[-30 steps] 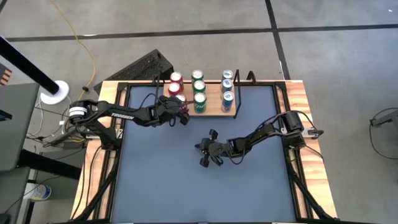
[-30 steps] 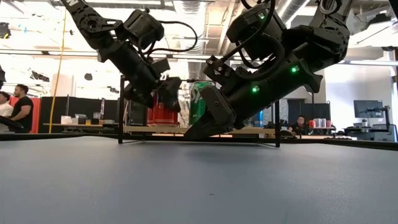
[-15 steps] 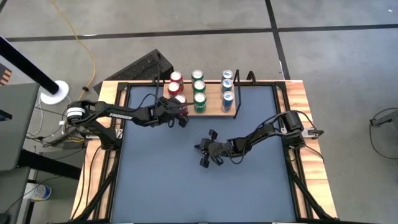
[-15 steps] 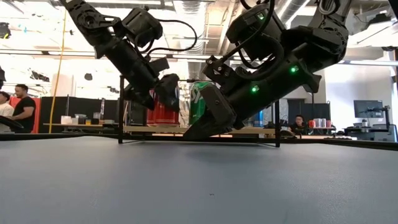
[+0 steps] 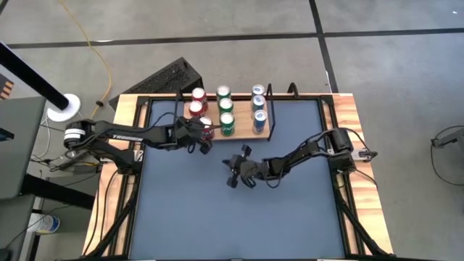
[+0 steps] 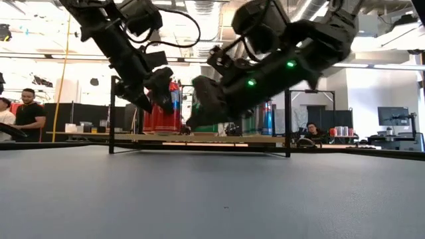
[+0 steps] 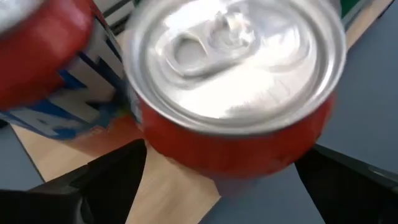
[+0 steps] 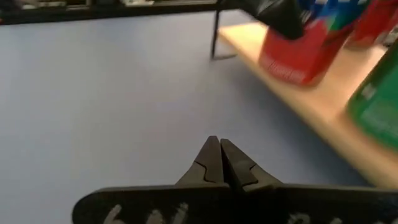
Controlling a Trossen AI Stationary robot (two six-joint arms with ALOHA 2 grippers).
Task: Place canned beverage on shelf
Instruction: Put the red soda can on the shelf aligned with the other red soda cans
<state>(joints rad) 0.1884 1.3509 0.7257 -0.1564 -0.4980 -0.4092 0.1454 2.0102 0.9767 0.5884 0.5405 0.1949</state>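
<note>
With the red aluminium can (image 5: 206,127) standing at the front left corner of the light-wood, black-wire-framed shelf (image 5: 243,133): placement step.
Left gripper (image 5: 204,136) straddles it, fingers spread wide, no squeeze evident. Best withdrawn straight back to avoid tipping. Right gripper (image 5: 233,170), fingers pressed together, rises over mid-table.

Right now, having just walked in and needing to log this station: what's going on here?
The left gripper, open, is around a red can at the front left of the shelf. Red, green and blue cans already stand in three rows there. The right gripper moves shut over the table, holding nothing.
</note>
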